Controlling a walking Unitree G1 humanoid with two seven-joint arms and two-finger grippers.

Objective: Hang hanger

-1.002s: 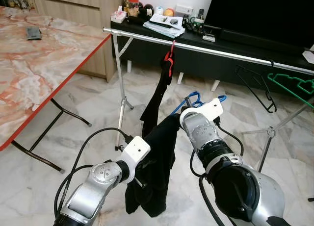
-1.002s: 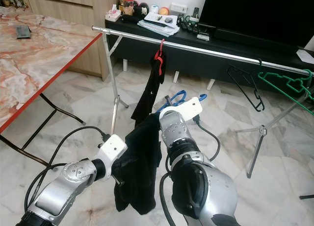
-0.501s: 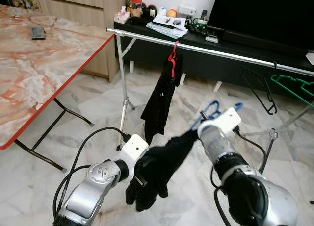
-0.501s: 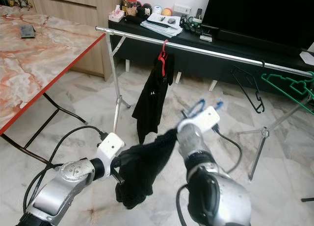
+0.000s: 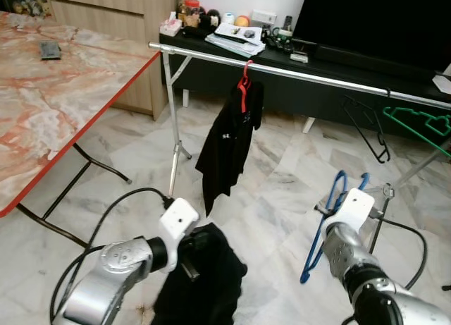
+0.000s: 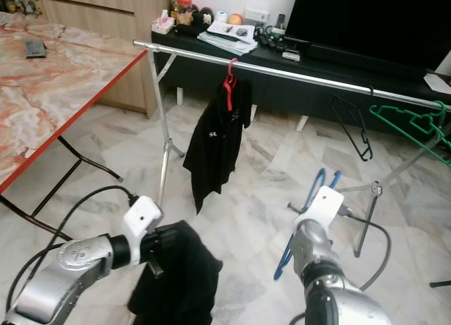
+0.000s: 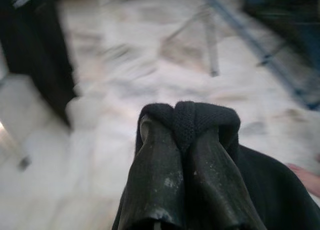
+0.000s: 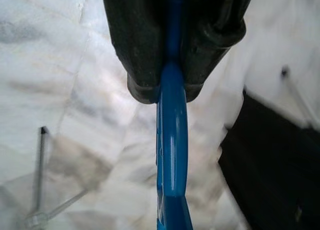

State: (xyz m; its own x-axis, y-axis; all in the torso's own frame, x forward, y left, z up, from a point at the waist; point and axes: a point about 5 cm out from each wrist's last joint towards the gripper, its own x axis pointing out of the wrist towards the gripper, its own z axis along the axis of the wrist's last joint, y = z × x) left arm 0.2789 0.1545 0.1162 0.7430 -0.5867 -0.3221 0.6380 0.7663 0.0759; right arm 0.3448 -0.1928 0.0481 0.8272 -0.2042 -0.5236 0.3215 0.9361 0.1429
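The right hand (image 8: 170, 85) pinched the blue hanger (image 5: 320, 233), which hung bare at about four o'clock, low and apart from the rail (image 5: 303, 72). The left hand (image 7: 182, 135) was pressed together on a black garment (image 5: 204, 283) at seven o'clock. A black shirt (image 5: 229, 145) hung from the rail on a red hanger (image 5: 244, 85).

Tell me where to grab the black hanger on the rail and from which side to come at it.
Grip the black hanger on its long sloping arm below the hook, coming from the robot's side, the front of the rail. It hangs bare with open floor behind, so fingers could likely close around the thin bar.
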